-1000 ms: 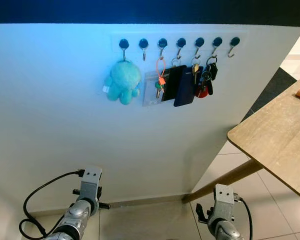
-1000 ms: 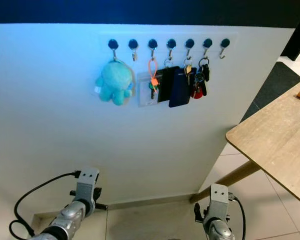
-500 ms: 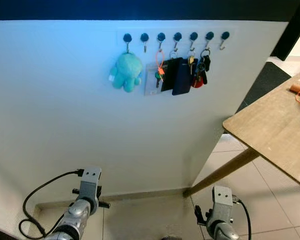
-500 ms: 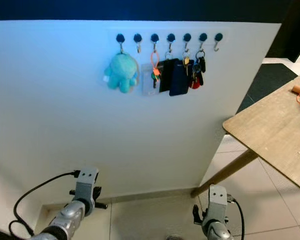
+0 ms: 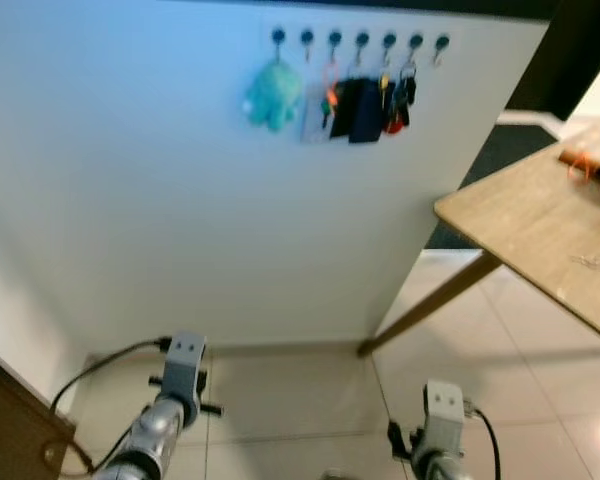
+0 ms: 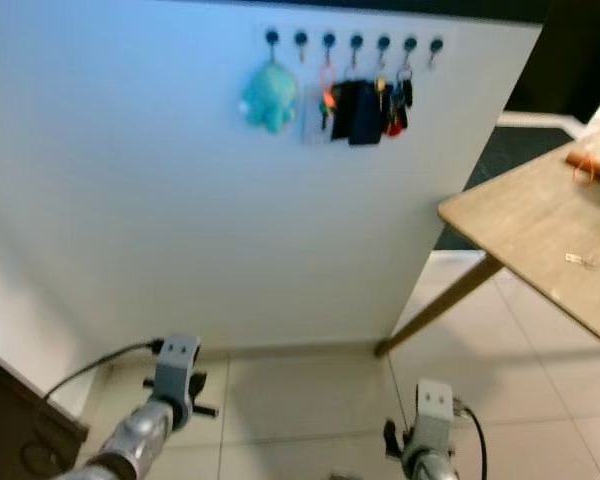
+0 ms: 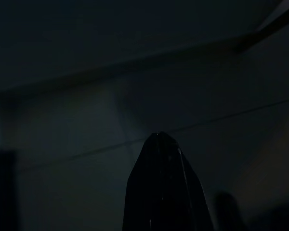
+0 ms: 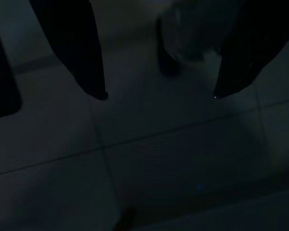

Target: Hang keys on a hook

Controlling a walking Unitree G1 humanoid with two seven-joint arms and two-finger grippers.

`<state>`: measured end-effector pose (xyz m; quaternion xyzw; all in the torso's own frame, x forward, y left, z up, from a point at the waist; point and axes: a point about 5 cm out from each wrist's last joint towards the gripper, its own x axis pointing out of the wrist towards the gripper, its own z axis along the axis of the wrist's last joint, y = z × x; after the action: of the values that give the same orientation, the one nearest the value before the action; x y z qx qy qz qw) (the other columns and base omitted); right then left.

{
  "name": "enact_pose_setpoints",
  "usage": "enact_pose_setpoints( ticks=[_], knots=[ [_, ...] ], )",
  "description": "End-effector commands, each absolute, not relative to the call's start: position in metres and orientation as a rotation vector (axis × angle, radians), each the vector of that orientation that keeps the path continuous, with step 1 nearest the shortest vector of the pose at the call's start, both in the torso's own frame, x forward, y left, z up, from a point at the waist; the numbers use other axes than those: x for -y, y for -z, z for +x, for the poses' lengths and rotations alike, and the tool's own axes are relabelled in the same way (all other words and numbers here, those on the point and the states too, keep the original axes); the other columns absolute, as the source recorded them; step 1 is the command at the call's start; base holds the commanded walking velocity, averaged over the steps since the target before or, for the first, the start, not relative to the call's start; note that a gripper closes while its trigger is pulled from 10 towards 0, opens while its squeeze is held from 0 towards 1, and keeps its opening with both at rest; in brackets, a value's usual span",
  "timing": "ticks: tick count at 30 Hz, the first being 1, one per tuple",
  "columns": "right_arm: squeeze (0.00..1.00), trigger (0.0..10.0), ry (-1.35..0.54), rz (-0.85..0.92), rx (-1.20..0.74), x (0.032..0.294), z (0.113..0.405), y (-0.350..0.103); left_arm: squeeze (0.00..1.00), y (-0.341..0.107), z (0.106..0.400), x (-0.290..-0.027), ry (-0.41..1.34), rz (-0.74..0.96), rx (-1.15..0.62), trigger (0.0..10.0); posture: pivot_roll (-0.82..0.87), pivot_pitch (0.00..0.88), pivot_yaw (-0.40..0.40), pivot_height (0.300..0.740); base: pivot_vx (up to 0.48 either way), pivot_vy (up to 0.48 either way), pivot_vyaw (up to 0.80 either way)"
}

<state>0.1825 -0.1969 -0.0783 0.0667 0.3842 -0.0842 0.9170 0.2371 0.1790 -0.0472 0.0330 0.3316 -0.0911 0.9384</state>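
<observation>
A white wall [image 5: 180,200] carries a row of seven black hooks [image 5: 361,40] near its top. From the leftmost hook hangs a teal plush toy [image 5: 271,94]. Beside it hang a clear card holder [image 5: 314,110], an orange loop [image 5: 331,95] and two dark fobs [image 5: 357,106]. Further right a bunch of keys [image 5: 398,95] with a red tag hangs from the hooks, touching the wall. The last hook [image 5: 441,46] on the right is bare. The picture is slightly blurred, so fine detail among the hanging things cannot be made out.

To the right, a wooden table [image 5: 540,220] juts in on a slanted leg [image 5: 430,305], with a small orange thing [image 5: 580,160] near its far edge and a small pale bit [image 6: 576,260] lying on the top. Pale floor tiles [image 5: 300,400] run to the foot of the wall, and a dark brown cabinet corner [image 5: 15,430] shows at lower left.

Both silver arms hang low and idle, well below the hooks. The left gripper [image 7: 166,187] shows as a single dark finger shape over dim floor, and whether it is clenched or released cannot be told. The right gripper [image 8: 156,96] is released, its two black fingers [image 8: 72,48] spread wide apart over dark tiles, grasping nothing.
</observation>
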Motion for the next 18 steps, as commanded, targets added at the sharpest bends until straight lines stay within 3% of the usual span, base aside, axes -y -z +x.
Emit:
enact_pose_setpoints(
  ticks=[1, 10, 18],
  knots=[
    [0.0, 10.0, 0.187, 0.134, -0.785, 0.2005, 0.1821, 0.0777, 0.0, 0.0466, 0.2379, -0.1775, 0.205, 0.083, -0.673, 10.0, 0.05, 0.0, -0.02, 0.74, 0.0, 0.0, 0.0],
    [0.0, 10.0, 0.197, 0.142, -0.784, 0.2018, 0.1818, 0.0777, 0.0, 0.0449, 0.2411, -0.1716, 0.239, 0.092, -0.666, 10.0, 0.04, 0.0, -0.018, 0.74, 0.0, 0.0, 0.0],
    [0.0, 10.0, 0.2, 0.145, -0.783, 0.201, 0.181, 0.0781, 0.0, 0.0451, 0.2416, -0.17, 0.235, 0.093, -0.67, 10.0, 0.05, 0.0, -0.018, 0.74, 0.0, -0.413, 0.0]
  ],
)
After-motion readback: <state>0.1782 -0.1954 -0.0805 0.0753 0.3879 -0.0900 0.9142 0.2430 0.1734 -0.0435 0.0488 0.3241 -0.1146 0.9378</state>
